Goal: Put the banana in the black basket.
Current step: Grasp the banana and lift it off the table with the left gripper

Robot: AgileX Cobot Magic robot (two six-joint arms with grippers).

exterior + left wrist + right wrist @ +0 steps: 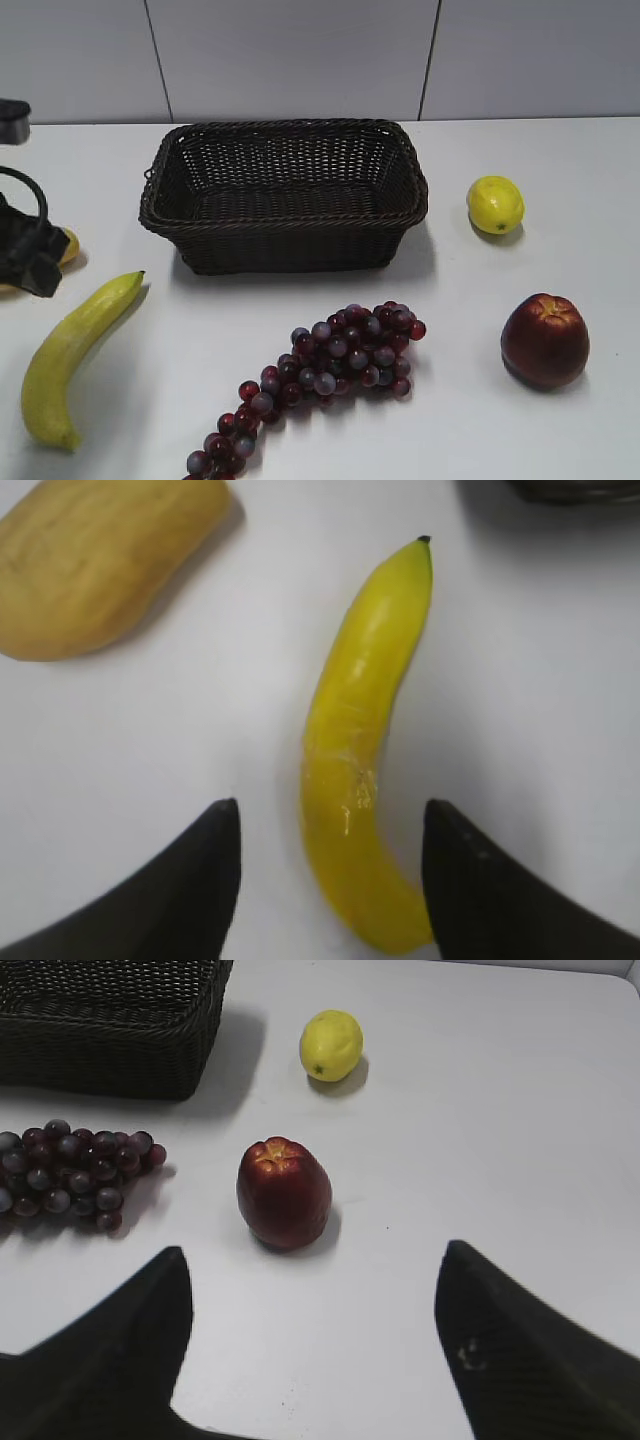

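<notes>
The banana (72,352) lies on the white table at the front left, its pointed tip toward the black basket (285,250). In the left wrist view the banana (365,750) runs between my open left gripper's (330,830) two black jaws, with gaps on both sides. The left gripper shows in the exterior view (30,255) at the left edge, above the table. The basket is empty. My right gripper (310,1280) is open and empty above bare table, short of a red apple (284,1193).
A dull-yellow oblong fruit (100,565) lies left of the banana. A bunch of dark red grapes (320,375) lies in front of the basket. A lemon (495,204) and the apple (544,340) sit at the right.
</notes>
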